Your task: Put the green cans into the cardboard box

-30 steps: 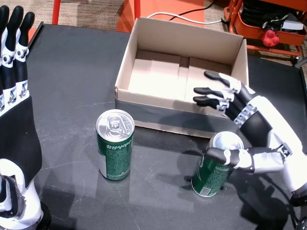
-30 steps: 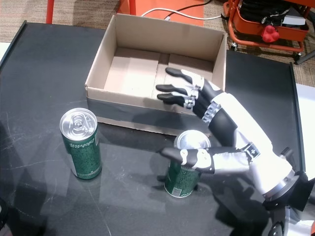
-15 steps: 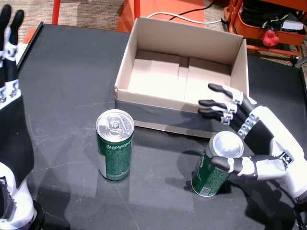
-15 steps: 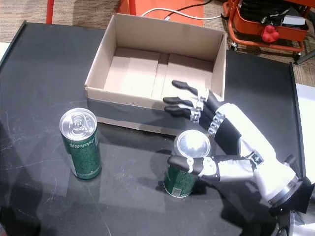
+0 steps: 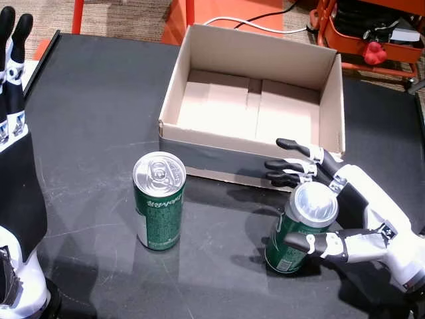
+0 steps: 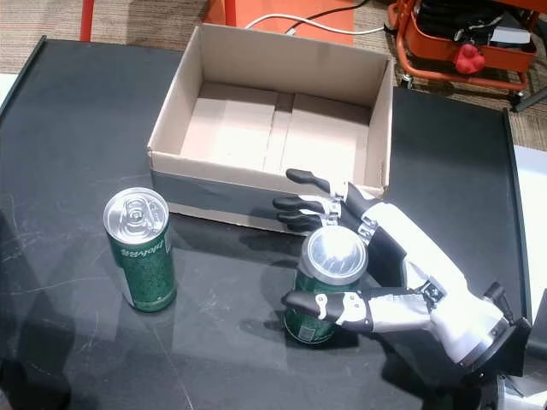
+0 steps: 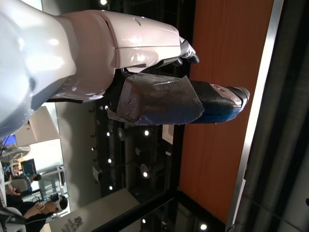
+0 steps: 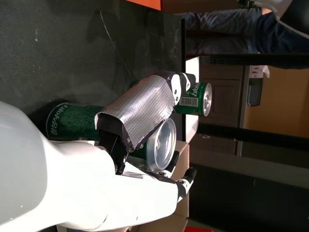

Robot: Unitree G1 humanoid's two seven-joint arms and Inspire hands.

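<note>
Lower now than a second ago, the right hand point(image 5: 335, 199) brackets the near-right green can point(image 5: 299, 229) in both head views, thumb near side, fingers point(image 6: 299, 203) far side, not yet closed. Right wrist view: palm beside the can. Close squarely before lifting to the cardboard box point(image 5: 199, 80). Left hand point(image 5: 13, 93) stays raised, fingers straight, empty; second can point(image 5: 159, 199) stands left.

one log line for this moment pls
right hand: open, closing around near can | left hand: raised, open | other can: upright on table | box: no cans
</note>
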